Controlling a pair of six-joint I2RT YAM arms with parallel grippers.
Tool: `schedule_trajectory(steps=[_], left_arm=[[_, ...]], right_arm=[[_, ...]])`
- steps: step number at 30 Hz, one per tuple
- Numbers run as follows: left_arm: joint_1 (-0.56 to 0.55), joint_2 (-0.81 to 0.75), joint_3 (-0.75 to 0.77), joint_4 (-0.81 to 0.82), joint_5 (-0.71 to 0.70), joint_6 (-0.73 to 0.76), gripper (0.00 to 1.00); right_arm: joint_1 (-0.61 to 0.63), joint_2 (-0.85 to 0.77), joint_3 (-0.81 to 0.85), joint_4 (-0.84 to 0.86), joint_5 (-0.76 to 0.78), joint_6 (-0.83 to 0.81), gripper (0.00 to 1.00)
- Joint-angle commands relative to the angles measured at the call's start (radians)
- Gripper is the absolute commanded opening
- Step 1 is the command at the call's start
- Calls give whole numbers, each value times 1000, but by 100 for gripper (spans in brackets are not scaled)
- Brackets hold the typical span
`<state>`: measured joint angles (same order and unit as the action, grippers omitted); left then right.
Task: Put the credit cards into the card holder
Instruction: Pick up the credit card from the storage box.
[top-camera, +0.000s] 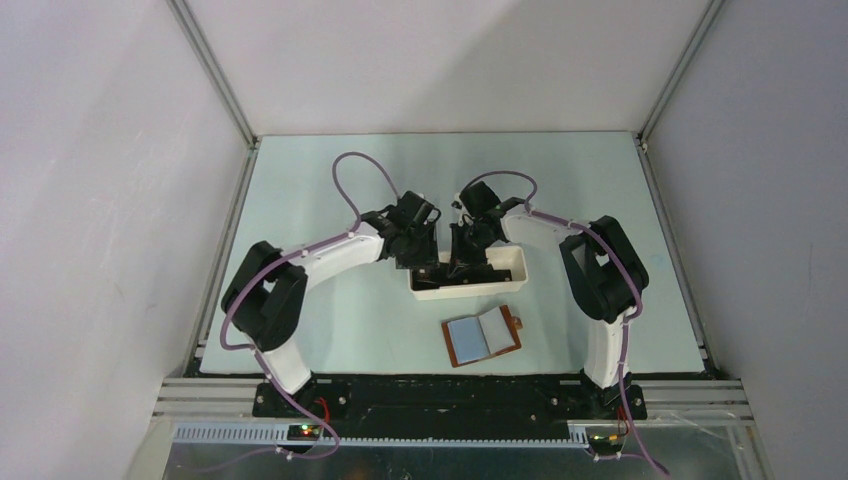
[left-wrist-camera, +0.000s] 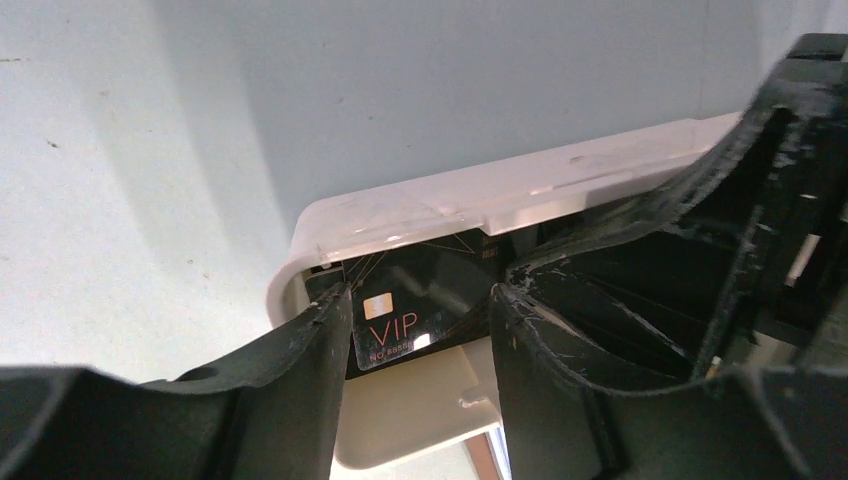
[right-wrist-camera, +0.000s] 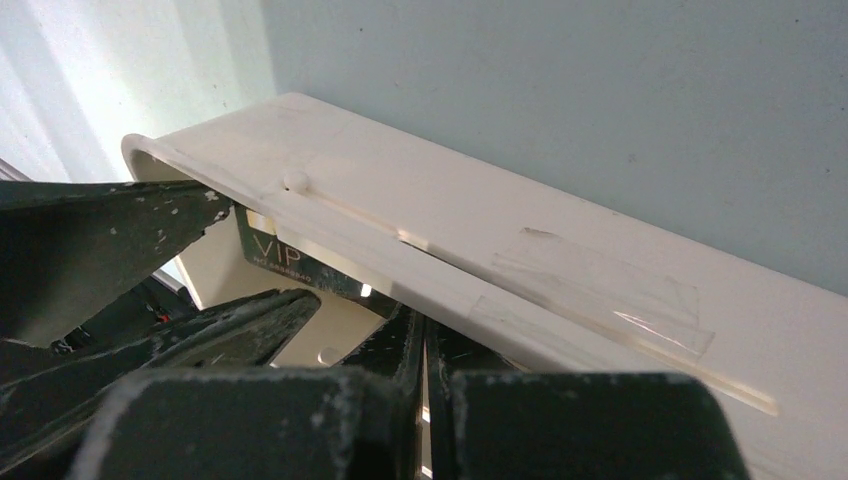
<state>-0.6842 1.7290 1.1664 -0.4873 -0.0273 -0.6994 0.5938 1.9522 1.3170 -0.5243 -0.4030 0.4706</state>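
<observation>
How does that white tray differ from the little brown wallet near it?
The white tray is long, walled, plain; the brown wallet is smaller, flat, opened like a book. The left tool and right tool reach into the tray; neither touches the wallet. Tray and wallet both rest on the table.

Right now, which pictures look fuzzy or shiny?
Left wrist: the left gripper's fingers are blurry dark shapes, and the VIP card glints. Right wrist: the right gripper's fingers crowd the bottom, soft-edged; tape on the white tray shines. Top external: sharp, evenly lit.
</observation>
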Motion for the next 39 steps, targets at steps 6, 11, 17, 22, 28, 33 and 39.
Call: schedule_trajectory(steps=[6,11,17,22,28,33,39], left_arm=[[-7,-122,-33,123,107,-32,54],[-5,-98,-53,128,129,-31,54],[-6,-74,-80,135,132,-35,53],[-5,-93,-80,147,150,-43,48],[-7,-147,-63,166,188,-35,49],[-11,-146,-54,168,217,-34,52],[-18,-125,-52,167,234,-34,55]], right_arm=[[2,64,-55,48,53,-9,0],[-6,57,-68,72,23,-2,0],[-19,57,-86,88,0,1,0],[-23,49,-93,94,-8,-2,0],[-25,50,-97,104,-24,-6,0],[-30,50,-104,116,-46,-3,0],[-35,51,-112,135,-67,5,0]])
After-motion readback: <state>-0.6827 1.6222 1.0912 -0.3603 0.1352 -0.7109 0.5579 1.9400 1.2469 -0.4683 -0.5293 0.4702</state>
